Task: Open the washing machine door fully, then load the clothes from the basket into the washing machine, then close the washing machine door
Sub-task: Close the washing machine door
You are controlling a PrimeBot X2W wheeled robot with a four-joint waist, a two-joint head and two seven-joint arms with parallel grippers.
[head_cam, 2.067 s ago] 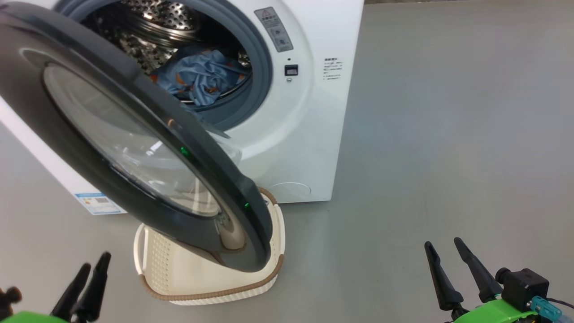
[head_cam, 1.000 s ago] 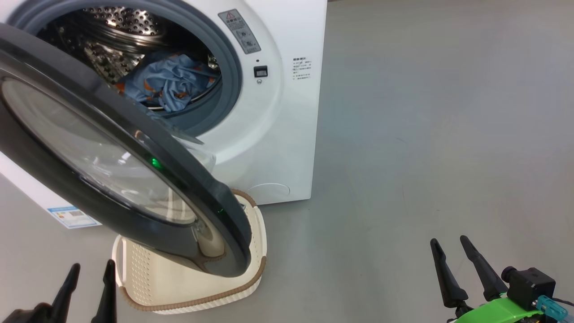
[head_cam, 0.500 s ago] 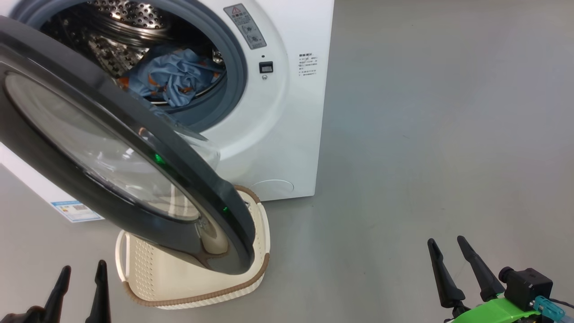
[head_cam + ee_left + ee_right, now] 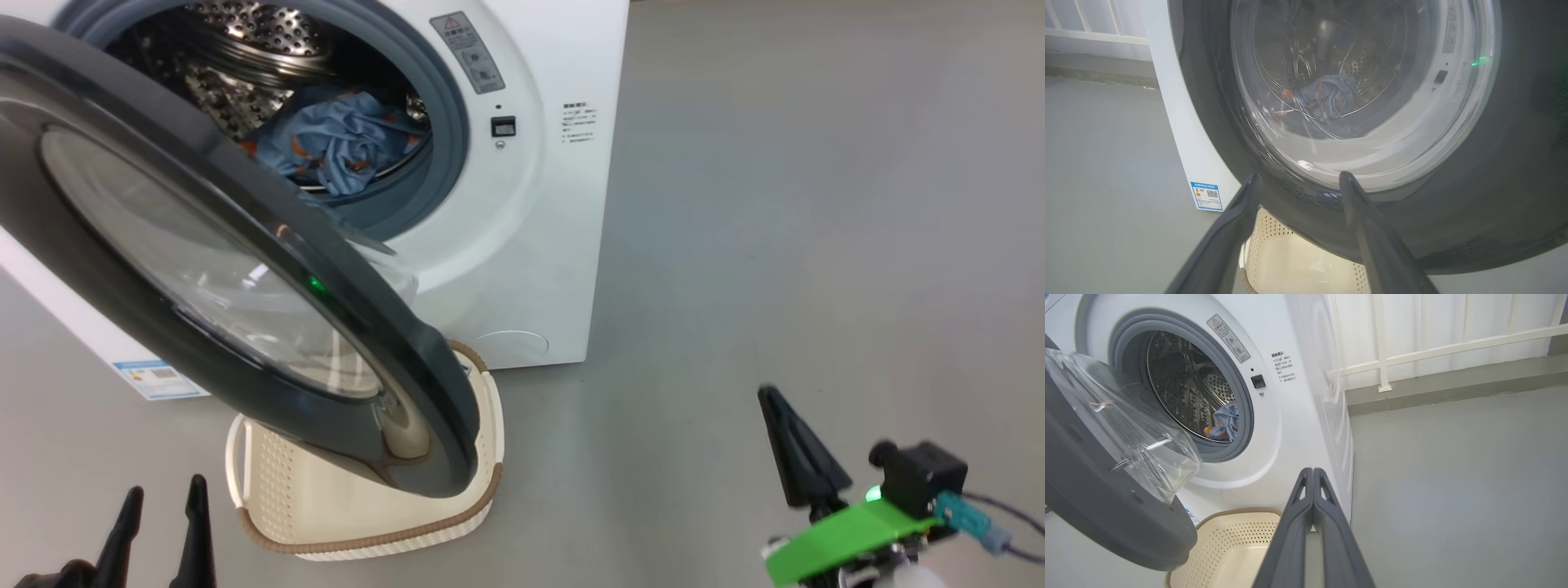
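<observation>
- Since a moment ago, my right gripper [image 4: 771,404] has clenched its two fingers together on nothing, low on the right above the floor [image 4: 775,204].
- My left gripper [image 4: 166,494] stands released, fingers apart, pointing at the washing machine door [image 4: 392,343].
- That door hangs part-open over the basket [image 4: 367,539], which sits on the floor just in front of the washing machine [image 4: 522,245].
- The clothes [image 4: 343,151] lie bunched inside the drum [image 4: 220,94].

The right gripper [image 4: 774,404] has long, tapering matte-black fingers [image 4: 800,457] mounted on a bright green bracket [image 4: 841,535]. Behind it sits a boxy black camera [image 4: 922,474] (a teal plug [image 4: 967,514] and a thin dark cable [image 4: 1012,508] trail from it). The left gripper [image 4: 165,488] has matching fingers, and its base is bright green too.
</observation>
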